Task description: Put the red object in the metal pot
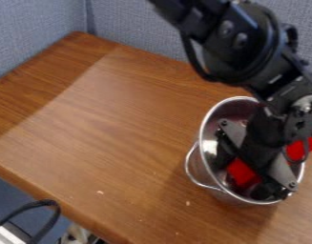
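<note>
The red block (241, 174) is down inside the metal pot (215, 146), toward the near side of its interior. Only part of it shows; the rest is hidden behind the dark fingers of the tool (251, 168). The tool reaches into the pot from above, its fingers around the block. Whether any finger touches the block cannot be told.

The pot is round, shiny and silvery, with a rolled rim. Much of its right side is covered by the tool. Its thin wire handle (189, 172) hangs in a loop on the left side of the pot, close to the pot's wall. A second red patch (297, 150) shows farther right, partly behind the tool; whether it is a separate thing is unclear.

The black, jointed robot arm (236, 34) comes down from the top of the picture and leans to the right, covering the far side of the pot. Pot and tool are at the right-hand part of a brown wooden surface (107, 124), whose grain and warm colour show across the left and middle.

Behind the surface stand grey-blue, textured panels (133, 24), meeting in a corner at the upper left. A black cable (48, 221) curves through the lower left corner, beyond the edge of the surface.
</note>
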### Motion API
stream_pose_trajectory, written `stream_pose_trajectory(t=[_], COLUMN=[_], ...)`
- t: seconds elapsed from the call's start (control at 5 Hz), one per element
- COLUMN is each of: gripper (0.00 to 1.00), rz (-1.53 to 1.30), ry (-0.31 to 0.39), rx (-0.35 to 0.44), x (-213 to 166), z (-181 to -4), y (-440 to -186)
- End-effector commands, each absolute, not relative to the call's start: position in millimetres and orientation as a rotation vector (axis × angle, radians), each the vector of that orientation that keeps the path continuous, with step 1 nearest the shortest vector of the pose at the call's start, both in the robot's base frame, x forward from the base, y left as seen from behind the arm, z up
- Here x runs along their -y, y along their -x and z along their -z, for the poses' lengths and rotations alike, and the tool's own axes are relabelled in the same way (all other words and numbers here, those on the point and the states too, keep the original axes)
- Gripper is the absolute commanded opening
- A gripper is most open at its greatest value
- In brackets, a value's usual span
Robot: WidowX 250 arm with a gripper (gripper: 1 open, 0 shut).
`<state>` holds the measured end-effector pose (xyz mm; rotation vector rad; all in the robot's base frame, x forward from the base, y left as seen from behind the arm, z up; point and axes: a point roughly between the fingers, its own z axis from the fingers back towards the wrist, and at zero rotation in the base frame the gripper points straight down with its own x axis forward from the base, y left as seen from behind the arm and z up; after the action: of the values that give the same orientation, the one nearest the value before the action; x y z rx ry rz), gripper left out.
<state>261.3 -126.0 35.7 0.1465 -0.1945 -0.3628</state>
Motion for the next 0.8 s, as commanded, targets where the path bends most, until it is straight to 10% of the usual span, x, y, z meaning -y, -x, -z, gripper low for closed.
stream_pose_trajectory(t=[0.0,0.2,0.4,0.6], gripper=[1.00,0.00,1.00,1.00], rz=[0.310,0.239,0.170,0.160], ry=[-0.143,-0.141,-0.143,-0.142], rx=[0.182,0.171,0.163,0.164], x=[123.0,112.3,102.4,104.2], z=[-36.2,-35.4,-36.1,-30.4], y=[-268.6,-275.2,-281.9,-283.2])
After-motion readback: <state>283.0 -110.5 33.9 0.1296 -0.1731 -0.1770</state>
